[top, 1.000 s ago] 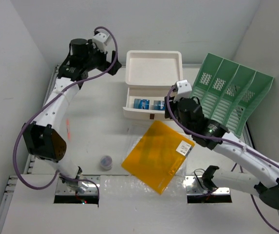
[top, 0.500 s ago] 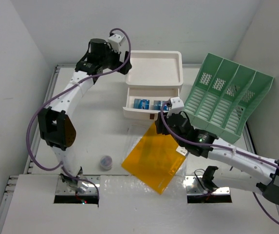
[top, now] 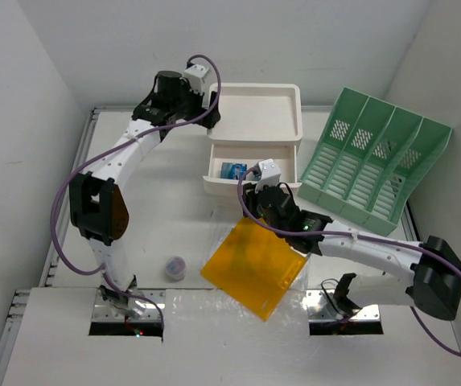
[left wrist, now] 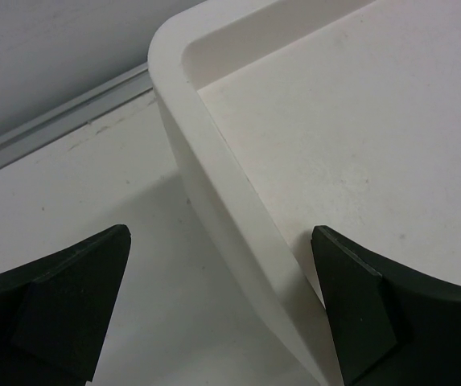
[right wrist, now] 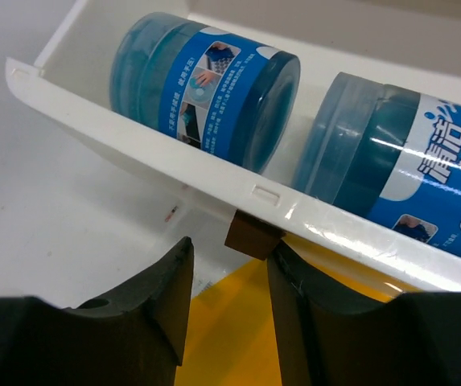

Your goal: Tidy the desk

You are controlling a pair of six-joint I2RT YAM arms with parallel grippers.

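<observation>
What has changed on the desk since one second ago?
The left claw swung right and now straddles the left rim of the tray, open. The right claw moved left, up to the drawer knob. Nothing is held. Folder, rack and jar stayed.

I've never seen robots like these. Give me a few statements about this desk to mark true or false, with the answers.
1. The drawer is open, with two blue jars inside. True.
2. The right pincer is at the drawer's brown knob. True.
3. The left pincer holds the orange folder. False: it is open, astride the box's rim; the folder lies by the right arm.
4. The green rack stands left of the box. False: the rack stands to its right.
</observation>
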